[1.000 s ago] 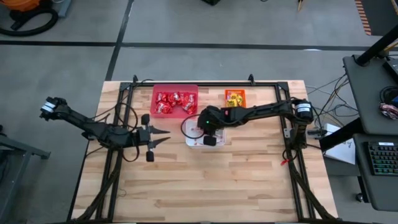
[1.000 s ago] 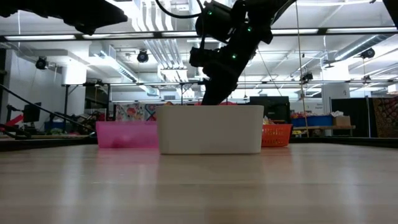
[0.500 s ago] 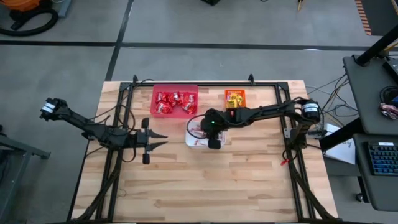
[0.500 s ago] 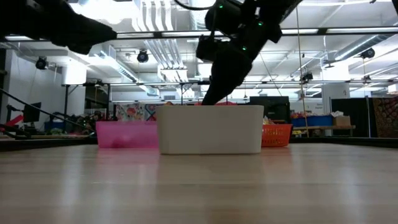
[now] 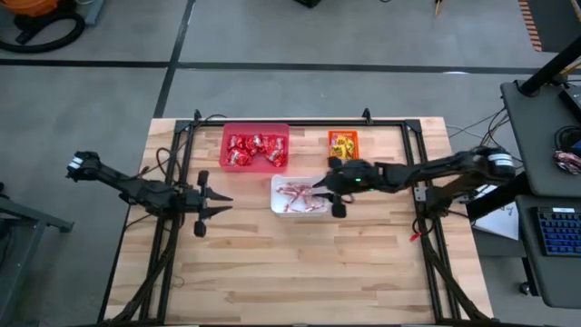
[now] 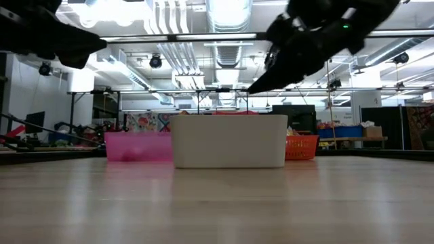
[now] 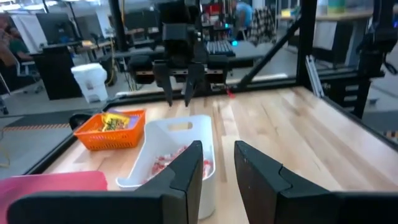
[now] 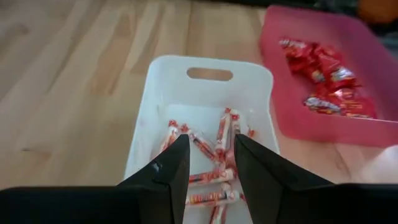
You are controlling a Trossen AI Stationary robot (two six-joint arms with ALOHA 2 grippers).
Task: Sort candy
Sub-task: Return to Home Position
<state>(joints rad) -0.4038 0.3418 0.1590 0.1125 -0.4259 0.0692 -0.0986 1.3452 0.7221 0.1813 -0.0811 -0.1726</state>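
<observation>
Thin red-and-white candy sticks [image 8: 225, 126] lie in the white bin [image 5: 280, 207] at mid-table. Shiny red packets [image 5: 255, 150] fill the pink-red bin [image 5: 255, 128] behind it. Yellow-orange packets [image 5: 342, 143] sit in the small orange bin [image 5: 332, 135]. My right gripper [image 5: 317, 187] hovers over the white bin's right end, slanting down toward the left, open, with nothing between its fingers [image 8: 211, 163]. My left gripper [image 5: 226, 199] stands level to the left of the white bin, clear of it, pointing right. It is open [image 7: 218, 168] and holds nothing.
A black metal frame [image 5: 300, 122] runs round the table's far edge and both sides. Bare wooden table [image 5: 300, 263] lies in front of the bins toward the near edge. Cables [image 5: 472, 195] and desks stand beyond the right edge.
My right gripper has drawn back from above the white bin toward the table's right edge, tipping up from a steep downward slant to a shallower one. My left gripper has moved back toward the table's left edge and sunk a little. The bins have stayed put.
</observation>
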